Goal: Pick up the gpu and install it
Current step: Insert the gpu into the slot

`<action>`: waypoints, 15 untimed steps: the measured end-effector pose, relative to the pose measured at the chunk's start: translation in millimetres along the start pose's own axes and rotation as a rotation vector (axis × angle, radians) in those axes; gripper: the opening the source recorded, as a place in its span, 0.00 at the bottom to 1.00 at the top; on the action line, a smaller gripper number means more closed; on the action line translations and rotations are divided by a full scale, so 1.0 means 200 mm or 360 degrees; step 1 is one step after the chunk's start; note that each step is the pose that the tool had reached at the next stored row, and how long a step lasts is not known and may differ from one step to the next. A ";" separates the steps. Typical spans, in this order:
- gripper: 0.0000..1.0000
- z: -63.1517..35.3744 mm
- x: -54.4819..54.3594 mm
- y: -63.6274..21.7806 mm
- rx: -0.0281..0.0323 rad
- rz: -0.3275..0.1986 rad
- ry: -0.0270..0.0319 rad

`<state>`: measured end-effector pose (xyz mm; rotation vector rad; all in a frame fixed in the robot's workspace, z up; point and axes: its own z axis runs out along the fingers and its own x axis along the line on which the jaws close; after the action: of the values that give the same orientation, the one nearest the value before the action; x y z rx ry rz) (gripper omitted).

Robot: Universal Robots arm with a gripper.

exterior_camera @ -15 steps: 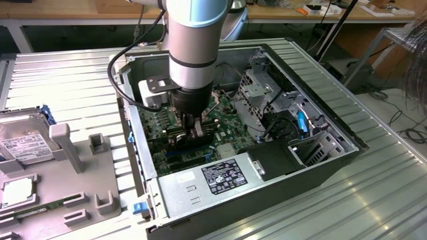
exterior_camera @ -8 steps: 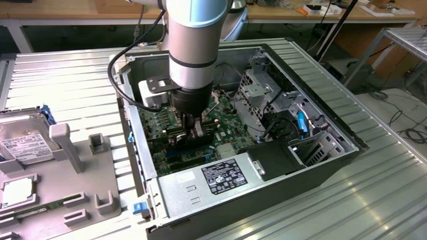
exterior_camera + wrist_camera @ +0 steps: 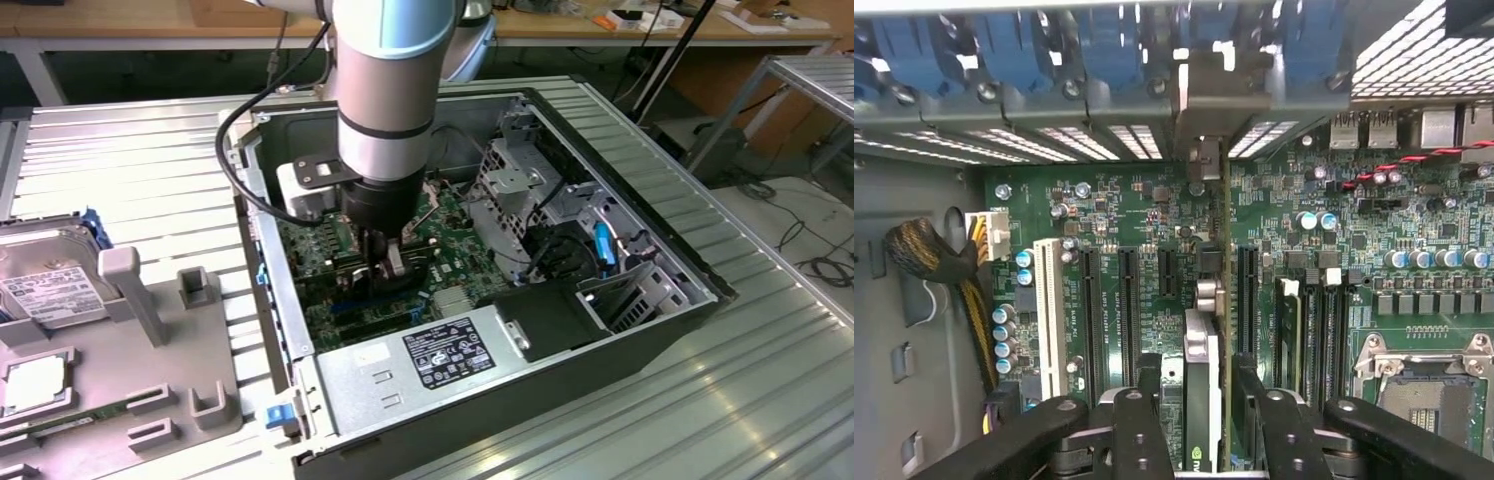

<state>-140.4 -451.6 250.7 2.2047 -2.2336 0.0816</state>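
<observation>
The gpu (image 3: 1206, 330) appears edge-on in the wrist view, a thin dark card with a silver heat sink, standing upright over the green motherboard (image 3: 1134, 215). Its silver bracket (image 3: 1204, 95) reaches the case's rear slot openings. My gripper (image 3: 1202, 425) is part open around the gpu, one black finger (image 3: 1149, 400) on each side. The card runs along a black expansion slot (image 3: 1246, 290); whether it is seated I cannot tell. In the exterior view my gripper (image 3: 390, 262) is deep inside the open computer case (image 3: 667, 250), with the dark gpu (image 3: 400, 270) between its fingers.
A silver power-supply box with a white sticker (image 3: 447, 355) fills the case's near end. A metal drive cage (image 3: 514, 180) stands toward the exterior view's right. Free black slots (image 3: 1090, 300), a white slot (image 3: 1049, 310), a cable bundle (image 3: 934, 255) and the CPU socket (image 3: 1429, 385) surround the card. A silver hard drive (image 3: 47, 290) lies on a grey fixture (image 3: 160, 340).
</observation>
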 end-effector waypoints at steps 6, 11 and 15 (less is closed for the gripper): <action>0.47 0.000 0.00 0.000 0.00000 0.0000 0.00001; 0.47 -0.069 0.00 -0.003 -0.00024 0.0000 0.00002; 0.47 -0.204 0.00 -0.008 -0.00029 0.0005 0.00003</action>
<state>-140.2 -450.8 291.5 2.2003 -2.2361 0.0797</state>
